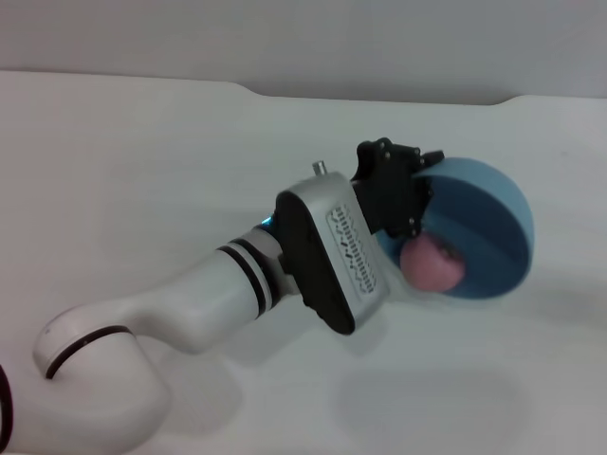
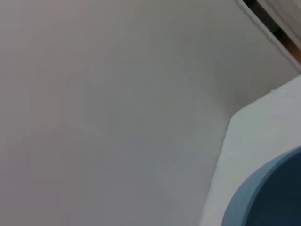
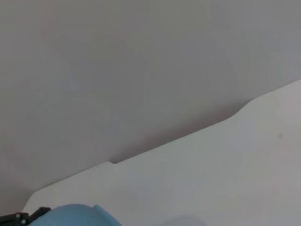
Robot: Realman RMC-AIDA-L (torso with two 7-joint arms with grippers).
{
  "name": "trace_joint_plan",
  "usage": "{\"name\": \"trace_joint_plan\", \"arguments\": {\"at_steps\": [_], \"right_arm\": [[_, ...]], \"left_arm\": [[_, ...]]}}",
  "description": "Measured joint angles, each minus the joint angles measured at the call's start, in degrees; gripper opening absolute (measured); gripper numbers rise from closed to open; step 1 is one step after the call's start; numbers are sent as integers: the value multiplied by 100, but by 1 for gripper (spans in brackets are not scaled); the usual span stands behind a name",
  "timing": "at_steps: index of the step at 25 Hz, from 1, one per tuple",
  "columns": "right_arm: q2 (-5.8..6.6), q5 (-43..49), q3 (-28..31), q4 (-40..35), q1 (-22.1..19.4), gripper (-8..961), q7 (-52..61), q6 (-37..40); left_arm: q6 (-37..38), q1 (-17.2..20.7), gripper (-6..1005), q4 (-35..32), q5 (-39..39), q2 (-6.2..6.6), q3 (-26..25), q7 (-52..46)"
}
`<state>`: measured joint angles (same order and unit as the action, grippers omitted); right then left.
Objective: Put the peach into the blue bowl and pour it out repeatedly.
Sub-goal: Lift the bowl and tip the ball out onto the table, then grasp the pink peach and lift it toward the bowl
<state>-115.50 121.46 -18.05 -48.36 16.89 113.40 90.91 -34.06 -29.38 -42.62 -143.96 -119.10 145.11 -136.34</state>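
Head view, peach (image 1: pixel 432 264): you see it right of centre, inside the tipped blue bowl (image 1: pixel 493 213), just below the left gripper (image 1: pixel 403 190).
Head view, left gripper: pinched on the bowl's rim; arm reaches from lower left.
Head view, table (image 1: pixel 142 171): bare room to the left; back edge along the top.
Left wrist view, bowl (image 2: pixel 263 197): lower right corner.
Right wrist view, bowl (image 3: pixel 75 215): bottom left; right gripper unseen.

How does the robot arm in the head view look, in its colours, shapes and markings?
The left arm is glossy white and rounded, with black rings at its joints. Its wrist carries a silver-grey block edged in black, with a patterned label. The left gripper is black and angular. The right arm does not show.
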Motion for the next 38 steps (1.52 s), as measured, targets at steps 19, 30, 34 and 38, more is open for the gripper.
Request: {"name": "trace_joint_plan", "arguments": {"at_steps": [19,30,34,38], "right_arm": [[-54,0,-36,81,17,483,-12,-18],[-10,50,-167,516,180,483,-186,31],[-98,54,-605,538,395,483,-588,26],[-204,63,-1257,547,787,483,-910,-81]], "left_arm": [[-1249,-142,-2,240,1156,0,646,2029],[-1072,-281,-1,28,2864,0,125,999],[-184,-262,-1,-522,3889,29,-923,784],[2011,-233,-1,-905,4345,61,-2354,773]]}}
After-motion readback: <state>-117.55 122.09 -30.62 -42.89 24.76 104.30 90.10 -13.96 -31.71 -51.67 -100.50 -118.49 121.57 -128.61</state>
